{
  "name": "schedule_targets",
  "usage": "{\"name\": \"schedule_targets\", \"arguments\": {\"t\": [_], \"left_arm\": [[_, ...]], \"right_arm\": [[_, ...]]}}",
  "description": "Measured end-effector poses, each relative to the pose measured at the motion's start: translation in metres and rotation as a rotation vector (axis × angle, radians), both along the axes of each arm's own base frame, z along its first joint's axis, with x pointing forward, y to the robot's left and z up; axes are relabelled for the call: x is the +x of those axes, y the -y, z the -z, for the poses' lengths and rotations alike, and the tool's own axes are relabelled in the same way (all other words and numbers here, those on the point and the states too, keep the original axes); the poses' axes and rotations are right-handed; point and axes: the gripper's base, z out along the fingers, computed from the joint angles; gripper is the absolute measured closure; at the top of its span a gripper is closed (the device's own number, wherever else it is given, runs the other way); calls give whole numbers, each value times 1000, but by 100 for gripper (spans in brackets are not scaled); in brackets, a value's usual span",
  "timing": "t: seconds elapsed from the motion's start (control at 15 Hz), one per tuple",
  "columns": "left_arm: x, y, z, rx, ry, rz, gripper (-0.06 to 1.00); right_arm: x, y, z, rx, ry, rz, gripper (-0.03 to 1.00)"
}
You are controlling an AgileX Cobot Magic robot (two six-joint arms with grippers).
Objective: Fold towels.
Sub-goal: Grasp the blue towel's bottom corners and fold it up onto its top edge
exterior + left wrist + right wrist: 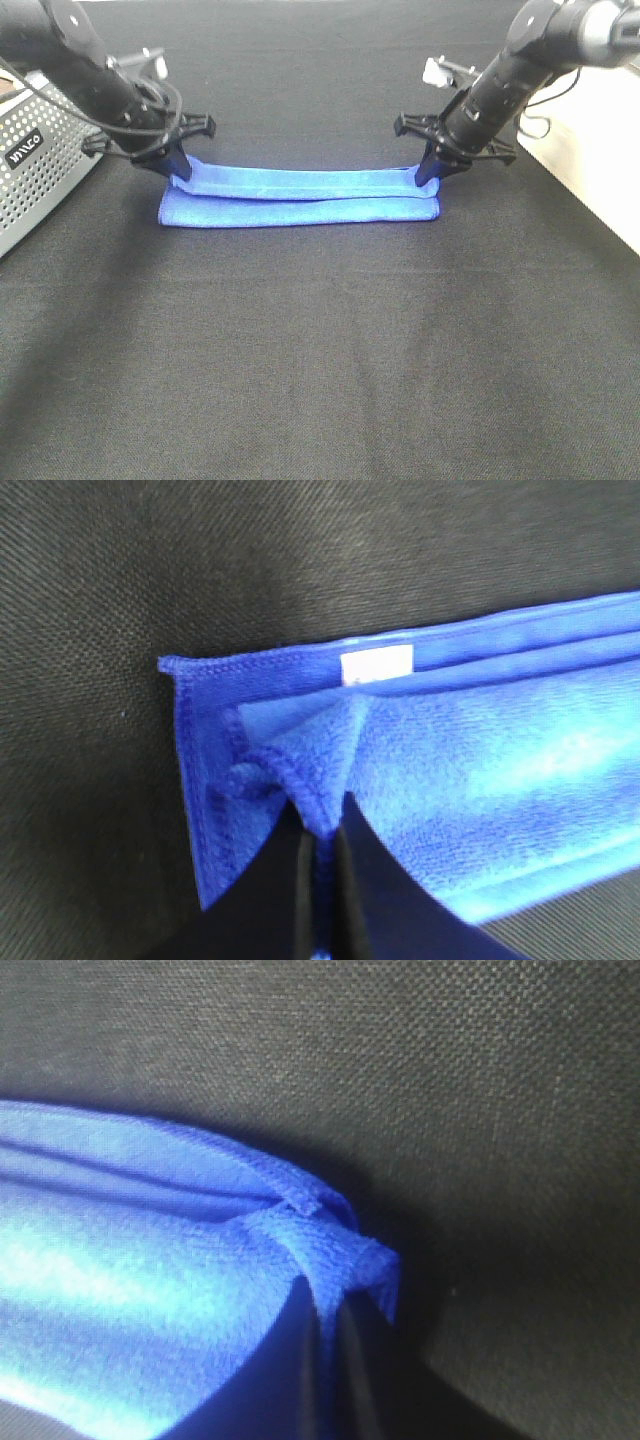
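A royal-blue towel (300,198) lies in a long narrow band across the black table, its near part flat on the cloth. My left gripper (178,170) is shut on the towel's far left corner, and my right gripper (424,178) is shut on its far right corner. Both hold the far edge slightly raised. In the left wrist view the pinched hem (300,790) bunches between the black fingers (345,890), and a small white tag (376,665) shows on the lower layer. In the right wrist view the towel corner (340,1250) is pinched the same way.
A perforated grey basket (35,165) stands at the left edge of the table. A pale surface (600,150) lies beyond the black table cloth (320,360) at the right.
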Motion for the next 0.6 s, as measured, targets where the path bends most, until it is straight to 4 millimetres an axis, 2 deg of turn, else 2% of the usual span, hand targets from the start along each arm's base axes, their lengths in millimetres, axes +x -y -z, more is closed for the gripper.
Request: {"name": "schedule_targets", "arguments": {"t": [0.07, 0.13, 0.27, 0.33, 0.4, 0.47, 0.6], "left_arm": [[0, 0, 3, 0, -2, -1, 81], [1, 0, 4, 1, -1, -4, 66], [2, -1, 5, 2, 2, -8, 27], [2, -3, 4, -1, 0, -30, 14], [2, -3, 4, -1, 0, -30, 14], [3, -7, 4, -4, -8, -65, 7], [5, -15, 4, 4, -14, -100, 4]], "right_arm": [[1, 0, 0, 0, 11, 5, 81], [1, 0, -1, 5, 6, 23, 62], [1, 1, -1, 10, -8, 50, 24], [0, 1, -1, 13, -17, 49, 12], [0, 1, -1, 13, -17, 49, 12], [-1, 1, -2, 5, -28, 40, 7], [-3, 1, -3, 2, -50, 36, 3]]}}
